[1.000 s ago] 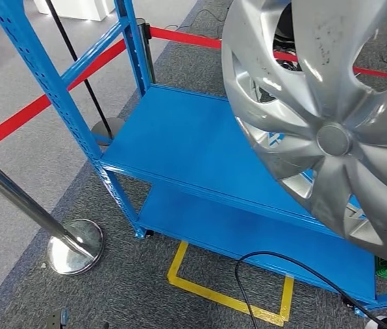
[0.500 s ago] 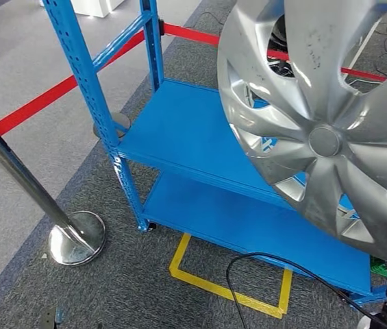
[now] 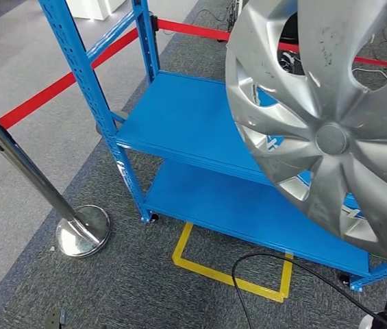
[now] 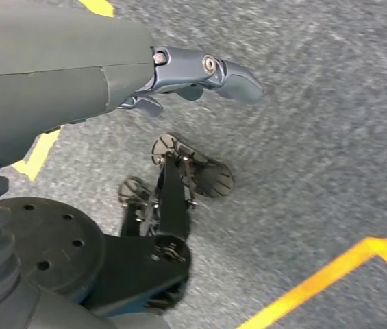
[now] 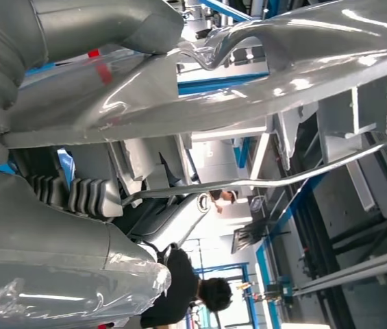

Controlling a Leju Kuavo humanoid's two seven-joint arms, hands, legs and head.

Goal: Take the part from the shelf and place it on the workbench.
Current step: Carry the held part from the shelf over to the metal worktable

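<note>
The part is a large silver wheel cover with curved spokes. It hangs tilted in the air at the right of the head view, in front of the blue shelf rack. In the right wrist view my right hand grips the rim of the wheel cover, with the thumb on one face and the fingers on the other. My left hand hangs low over the grey carpet, fingers stretched out and apart, holding nothing.
Both blue shelf boards are bare. A yellow floor marking and a black cable lie in front of the rack. A chrome stanchion with a red belt stands at the left. A person stands far off.
The whole head picture has shifted, so the camera has moved; rack and stanchion sit a little differently in frame. The wheel cover stays held at the right.
</note>
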